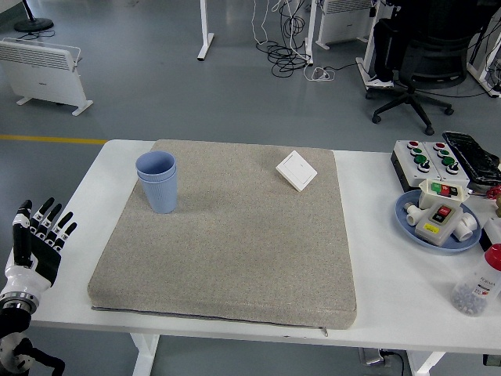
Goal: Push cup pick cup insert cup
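Observation:
Two blue cups point(158, 182) stand upright, one nested inside the other, on the far left part of a grey mat point(235, 243). My left hand point(37, 239) is at the picture's lower left, off the table's left edge, fingers spread and holding nothing, well away from the cups. The right hand is out of view.
A white switch plate point(297, 170) lies at the mat's far right. On the table's right side are a button box point(429, 159), a blue plate point(407, 215) with small devices, a black keyboard point(472, 154) and a red-capped bottle point(479, 283).

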{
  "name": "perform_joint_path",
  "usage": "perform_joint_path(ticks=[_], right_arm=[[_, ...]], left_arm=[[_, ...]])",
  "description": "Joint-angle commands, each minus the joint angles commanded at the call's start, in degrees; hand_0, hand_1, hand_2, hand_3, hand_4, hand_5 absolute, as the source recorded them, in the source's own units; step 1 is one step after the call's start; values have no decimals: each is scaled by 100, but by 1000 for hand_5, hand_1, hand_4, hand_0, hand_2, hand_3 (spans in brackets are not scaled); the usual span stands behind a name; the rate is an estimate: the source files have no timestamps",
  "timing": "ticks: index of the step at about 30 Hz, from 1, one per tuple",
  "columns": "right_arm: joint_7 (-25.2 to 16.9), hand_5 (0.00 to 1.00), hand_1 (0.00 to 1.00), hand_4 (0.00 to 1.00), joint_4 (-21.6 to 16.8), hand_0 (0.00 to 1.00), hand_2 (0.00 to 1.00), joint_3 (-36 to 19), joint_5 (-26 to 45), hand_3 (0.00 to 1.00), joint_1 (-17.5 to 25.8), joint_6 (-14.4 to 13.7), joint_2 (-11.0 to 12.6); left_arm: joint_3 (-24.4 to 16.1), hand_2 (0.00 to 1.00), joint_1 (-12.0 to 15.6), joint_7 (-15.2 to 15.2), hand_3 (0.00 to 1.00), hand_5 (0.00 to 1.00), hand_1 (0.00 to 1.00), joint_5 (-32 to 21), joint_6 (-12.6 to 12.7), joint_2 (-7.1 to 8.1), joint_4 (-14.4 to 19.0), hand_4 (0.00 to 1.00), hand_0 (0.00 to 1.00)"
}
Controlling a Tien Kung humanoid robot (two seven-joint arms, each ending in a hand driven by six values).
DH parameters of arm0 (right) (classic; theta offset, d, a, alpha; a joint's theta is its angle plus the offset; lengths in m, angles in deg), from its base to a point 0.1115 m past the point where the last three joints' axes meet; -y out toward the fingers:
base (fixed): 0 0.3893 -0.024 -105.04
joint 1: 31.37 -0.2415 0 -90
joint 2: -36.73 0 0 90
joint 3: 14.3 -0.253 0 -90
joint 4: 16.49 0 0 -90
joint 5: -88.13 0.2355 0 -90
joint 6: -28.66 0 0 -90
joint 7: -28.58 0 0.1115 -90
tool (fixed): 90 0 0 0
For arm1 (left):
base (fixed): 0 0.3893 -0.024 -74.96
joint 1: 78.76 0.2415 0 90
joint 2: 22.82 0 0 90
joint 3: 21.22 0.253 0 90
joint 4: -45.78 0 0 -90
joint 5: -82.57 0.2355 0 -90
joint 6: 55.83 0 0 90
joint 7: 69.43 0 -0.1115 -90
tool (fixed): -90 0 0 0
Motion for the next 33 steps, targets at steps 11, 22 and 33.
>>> perform_joint_path(ticks=[11, 22, 33], right_arm=[[0, 477, 677, 125, 0, 773, 672, 0, -18, 566, 4, 0, -5], [2, 477, 677, 126, 0, 772, 672, -9, -57, 566, 11, -11, -10], [16, 476, 677, 124, 0, 771, 671, -24, -72, 566, 32, -20, -33]], left_arm=[[-98, 946, -7, 20, 883, 998, 878, -9, 26, 0, 42, 632, 868], [-85, 945, -8, 3, 884, 998, 878, 24, 47, 0, 32, 632, 868], [-168, 945, -25, 2, 886, 998, 878, 84, 43, 0, 56, 633, 869]])
